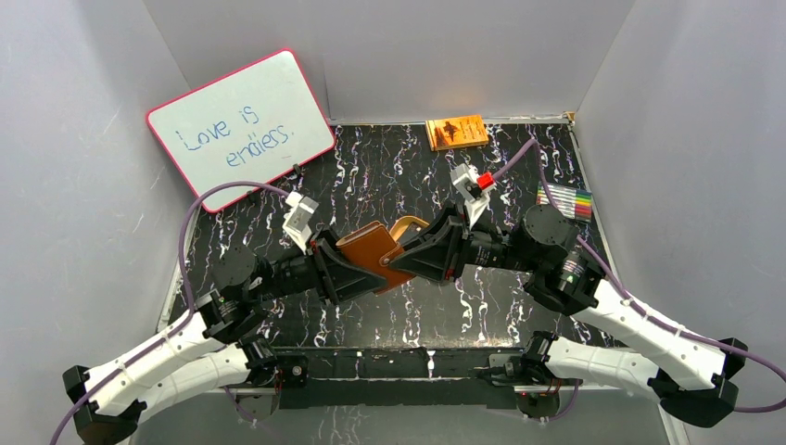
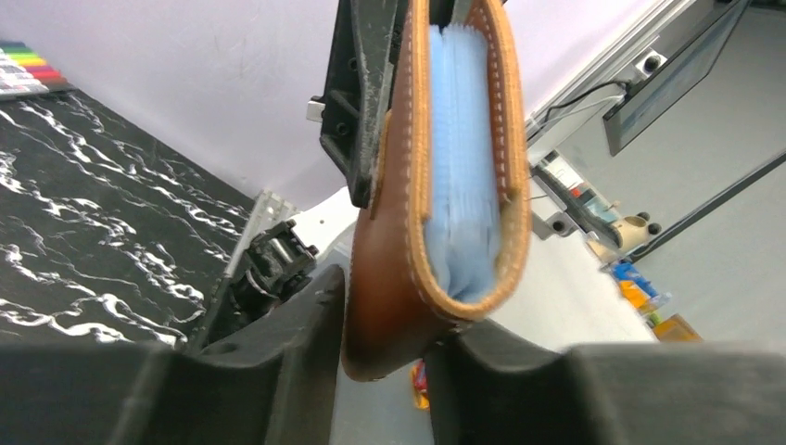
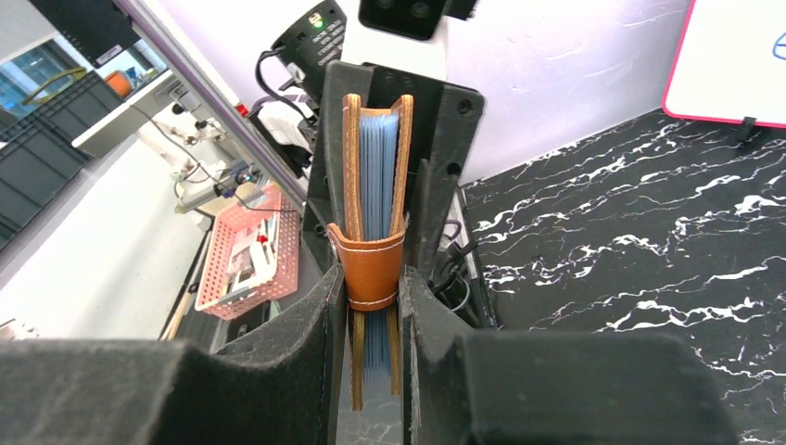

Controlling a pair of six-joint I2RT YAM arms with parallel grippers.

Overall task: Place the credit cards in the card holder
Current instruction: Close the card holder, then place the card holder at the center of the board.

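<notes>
Both arms are reaching in toward the middle of the black marbled tabletop (image 1: 389, 167) and meeting around the card holder (image 1: 366, 248), which is hanging in the air between them rather than lying on the surface. The right end effector (image 1: 408, 252) is clamping one end of the folded brown leather; in the right wrist view its two black fingers (image 3: 320, 324) are pressing flat against both sides of the stitched strap that is wrapping across the card holder (image 3: 368, 269). The left end effector (image 1: 357, 264) is taking the opposite end. In the left wrist view the rounded corner of the card holder (image 2: 389, 278) is sitting down between its fingers (image 2: 297, 334) and seems to be touching both, but I cannot tell whether they are actually squeezing it or only cradling it. The card holder is standing on edge with its two leaves slightly parted, and a stack of pale blue plastic card sleeves is filling the space between them; the same stack (image 3: 375, 167) is showing edge-on in the right wrist view. At the back left a pink-framed whiteboard (image 1: 241, 125) reading "Love is endless." is leaning against the wall. An orange book (image 1: 456, 132) is lying at the far edge of the tabletop, and a pack of coloured markers (image 1: 567, 199) is resting near the right wall, well apart from the card holder.
</notes>
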